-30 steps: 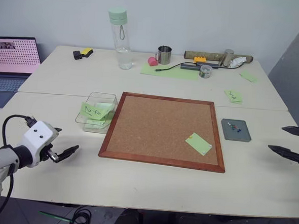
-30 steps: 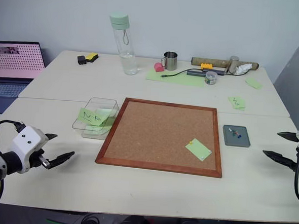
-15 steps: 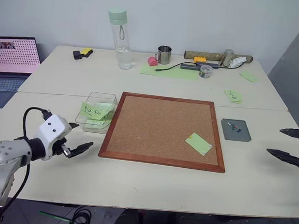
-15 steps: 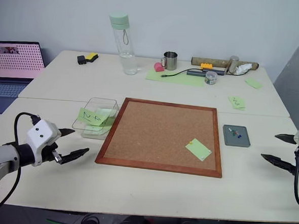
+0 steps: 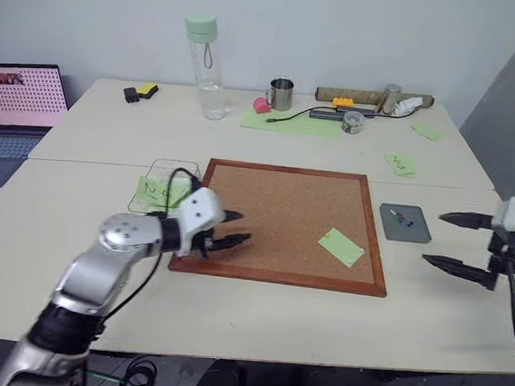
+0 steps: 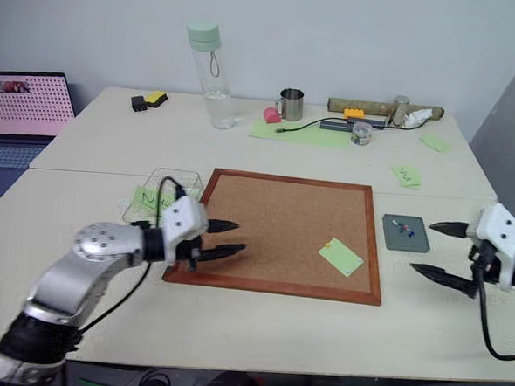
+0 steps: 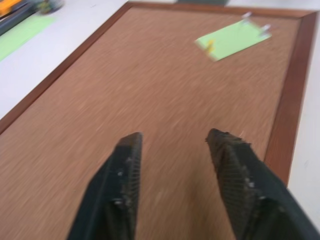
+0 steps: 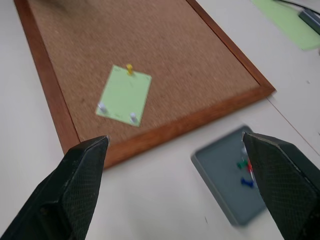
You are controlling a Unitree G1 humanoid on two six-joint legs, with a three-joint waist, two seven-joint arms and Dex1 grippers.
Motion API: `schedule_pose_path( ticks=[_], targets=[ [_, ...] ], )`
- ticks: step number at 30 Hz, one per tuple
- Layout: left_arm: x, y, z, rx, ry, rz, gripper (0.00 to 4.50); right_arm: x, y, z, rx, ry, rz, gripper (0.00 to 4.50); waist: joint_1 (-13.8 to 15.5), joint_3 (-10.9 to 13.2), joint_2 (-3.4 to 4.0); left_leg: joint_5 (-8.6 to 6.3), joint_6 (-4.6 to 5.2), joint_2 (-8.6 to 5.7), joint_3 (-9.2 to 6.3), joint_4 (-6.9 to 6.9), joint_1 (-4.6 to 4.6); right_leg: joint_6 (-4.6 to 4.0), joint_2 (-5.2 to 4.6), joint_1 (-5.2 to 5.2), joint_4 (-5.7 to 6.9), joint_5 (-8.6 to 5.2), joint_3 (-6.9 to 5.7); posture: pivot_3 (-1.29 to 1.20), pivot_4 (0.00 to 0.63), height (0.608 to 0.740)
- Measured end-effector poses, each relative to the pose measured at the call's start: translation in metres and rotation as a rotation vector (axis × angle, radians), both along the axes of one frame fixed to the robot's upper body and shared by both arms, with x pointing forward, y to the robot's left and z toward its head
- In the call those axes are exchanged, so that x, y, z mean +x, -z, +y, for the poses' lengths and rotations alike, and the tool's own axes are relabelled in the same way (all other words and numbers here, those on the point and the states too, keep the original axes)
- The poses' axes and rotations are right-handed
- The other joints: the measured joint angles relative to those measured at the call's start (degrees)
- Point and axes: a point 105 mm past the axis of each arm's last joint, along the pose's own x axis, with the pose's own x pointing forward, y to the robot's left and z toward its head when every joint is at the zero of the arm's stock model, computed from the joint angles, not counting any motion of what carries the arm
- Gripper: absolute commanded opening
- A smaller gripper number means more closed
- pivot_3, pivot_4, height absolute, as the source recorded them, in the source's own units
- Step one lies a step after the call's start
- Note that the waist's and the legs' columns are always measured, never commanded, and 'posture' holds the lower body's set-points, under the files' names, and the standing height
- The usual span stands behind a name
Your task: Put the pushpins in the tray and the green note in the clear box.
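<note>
Few pushpins (image 8: 246, 171) already in the tray (image 5: 405, 224) right of the corkboard (image 5: 282, 222) — green note (image 5: 342, 247) still pinned there, clear box (image 5: 157, 189) far left — left gripper (image 5: 233, 228) part-spread, right gripper (image 5: 454, 241) spread wide, both empty.

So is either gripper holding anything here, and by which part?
Nothing is held. The left gripper hangs over the corkboard with bare fingers apart; the right gripper stands wide open near the tray.

— How is the left gripper (image 5: 236, 228) held?
— Extended forward, fingers parted, nothing gripped.
— And the right gripper (image 5: 451, 240)?
— Fingers spread wide, pointed inward, nothing held.
</note>
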Motion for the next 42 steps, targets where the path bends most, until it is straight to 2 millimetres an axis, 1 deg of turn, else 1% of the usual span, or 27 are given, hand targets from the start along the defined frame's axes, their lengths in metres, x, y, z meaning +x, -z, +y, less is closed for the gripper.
schedule_pose_path(
  ticks=[2, 3, 6, 7, 10, 12, 15, 19, 23, 27, 28, 29, 31, 36, 40, 42],
  targets=[
    [0.006, 0.008, -0.008, 0.007, 0.010, -0.001, 0.96, 0.005, 0.002, 0.017, 0.032, -0.031, 0.005, 4.50, 0.0, 0.0, -0.01, 0.01, -0.01, 0.00, -0.01, 0.01, 0.00, 0.00, 0.01, 0.00, -0.01, 0.00, 0.01, 0.00, 0.150, 0.740],
    [0.010, 0.013, -0.012, 0.004, 0.010, 0.005, 0.71, 0.007, 0.003, 0.025, 0.046, -0.044, 0.007, 4.50, 0.0, 0.0, -0.01, 0.01, -0.01, -0.01, -0.01, 0.02, -0.02, 0.00, 0.00, -0.01, -0.01, 0.00, 0.01, 0.00, 0.150, 0.740],
    [0.017, 0.026, -0.024, -0.014, 0.010, 0.019, 0.15, 0.016, 0.010, 0.046, 0.050, -0.068, 0.018, 4.50, 0.1, 0.0, -0.04, 0.01, -0.02, -0.01, -0.03, 0.08, -0.09, 0.00, 0.00, -0.06, -0.03, 0.00, -0.01, 0.00, 0.150, 0.740],
    [0.019, 0.030, -0.028, -0.018, 0.014, 0.020, 0.05, 0.019, 0.013, 0.052, 0.047, -0.074, 0.023, 4.50, 0.1, 0.0, -0.04, 0.02, -0.03, -0.01, -0.05, 0.08, -0.11, 0.00, 0.00, -0.06, -0.04, 0.00, -0.02, 0.00, 0.150, 0.740],
    [0.024, 0.038, -0.036, -0.057, 0.001, 0.038, 0.05, 0.030, 0.018, 0.070, 0.031, -0.087, 0.021, 4.50, 0.1, 0.0, -0.06, 0.03, -0.05, -0.01, -0.08, 0.08, -0.14, 0.00, 0.00, -0.10, -0.04, 0.00, -0.04, 0.00, 0.150, 0.740],
    [0.025, 0.041, -0.037, -0.057, 0.004, 0.036, 0.05, 0.037, 0.022, 0.079, 0.025, -0.093, 0.027, 4.50, 0.1, 0.0, -0.06, 0.03, -0.06, -0.01, -0.08, 0.08, -0.13, 0.00, 0.00, -0.11, -0.04, 0.00, -0.04, 0.00, 0.150, 0.740],
    [0.026, 0.048, -0.035, -0.052, -0.007, 0.054, 0.05, 0.047, 0.037, 0.081, -0.006, -0.081, 0.052, 4.50, 0.0, 0.0, -0.06, 0.04, -0.08, -0.01, -0.08, 0.08, -0.13, 0.00, 0.00, -0.11, -0.04, 0.00, -0.04, 0.00, 0.150, 0.740],
    [0.026, 0.051, -0.037, -0.080, -0.017, 0.077, 0.05, 0.057, 0.060, 0.085, -0.050, -0.095, 0.060, 4.50, 0.1, 0.0, -0.06, 0.05, -0.08, -0.02, -0.07, 0.11, -0.12, 0.00, -0.01, -0.11, -0.01, 0.00, -0.03, 0.00, 0.150, 0.740],
    [0.026, 0.052, -0.036, -0.082, -0.030, 0.072, 0.05, 0.065, 0.066, 0.089, -0.082, -0.122, 0.031, 4.50, 0.0, 0.0, -0.06, 0.06, -0.09, -0.02, -0.07, 0.11, -0.11, 0.00, 0.00, -0.10, 0.00, 0.00, -0.02, 0.00, 0.150, 0.740],
    [0.026, 0.052, -0.036, -0.084, -0.039, 0.065, 0.05, 0.070, 0.069, 0.099, -0.069, -0.150, 0.020, 4.50, 0.0, 0.0, -0.05, 0.09, -0.14, -0.02, -0.09, 0.11, -0.09, 0.00, 0.00, -0.10, 0.03, 0.01, -0.04, 0.00, 0.150, 0.740],
    [0.026, 0.052, -0.036, -0.083, -0.040, 0.064, 0.00, 0.071, 0.071, 0.101, -0.069, -0.154, 0.020, 4.20, 0.0, 0.0, -0.05, 0.09, -0.14, -0.02, -0.08, 0.11, -0.10, 0.00, 0.00, -0.10, 0.02, 0.01, -0.03, 0.00, 0.150, 0.740],
    [0.026, 0.052, -0.036, -0.082, -0.041, 0.061, 0.00, 0.072, 0.073, 0.101, -0.070, -0.156, 0.023, 4.09, 0.0, 0.0, -0.05, 0.09, -0.14, -0.03, -0.07, 0.11, -0.10, 0.00, 0.00, -0.10, 0.02, 0.01, -0.02, 0.00, 0.150, 0.740],
    [0.025, 0.052, -0.036, -0.080, -0.043, 0.058, 0.00, 0.074, 0.075, 0.101, -0.077, -0.156, 0.027, 3.61, 0.0, 0.0, -0.05, 0.09, -0.15, -0.03, -0.08, 0.11, -0.09, 0.00, 0.00, -0.10, 0.02, 0.01, -0.02, 0.00, 0.150, 0.740],
    [0.025, 0.052, -0.036, -0.082, -0.052, 0.053, 0.00, 0.075, 0.078, 0.103, -0.069, -0.166, 0.034, 2.69, -0.1, 0.0, -0.05, 0.08, -0.13, -0.03, -0.08, 0.11, -0.09, 0.00, 0.00, -0.10, 0.02, 0.01, -0.02, 0.00, 0.150, 0.740],
    [0.025, 0.052, -0.035, -0.082, -0.053, 0.053, 0.00, 0.076, 0.081, 0.103, -0.068, -0.166, 0.043, 1.79, -0.1, 0.0, -0.05, 0.08, -0.13, -0.02, -0.08, 0.11, -0.09, 0.00, 0.00, -0.10, 0.03, 0.01, -0.03, 0.00, 0.150, 0.740],
    [0.025, 0.052, -0.035, -0.081, -0.054, 0.053, 0.00, 0.076, 0.083, 0.104, -0.070, -0.167, 0.045, 1.46, -0.1, 0.0, -0.04, 0.08, -0.13, -0.02, -0.08, 0.11, -0.09, 0.00, 0.00, -0.10, 0.03, 0.01, -0.03, 0.00, 0.150, 0.740]
  ],
)
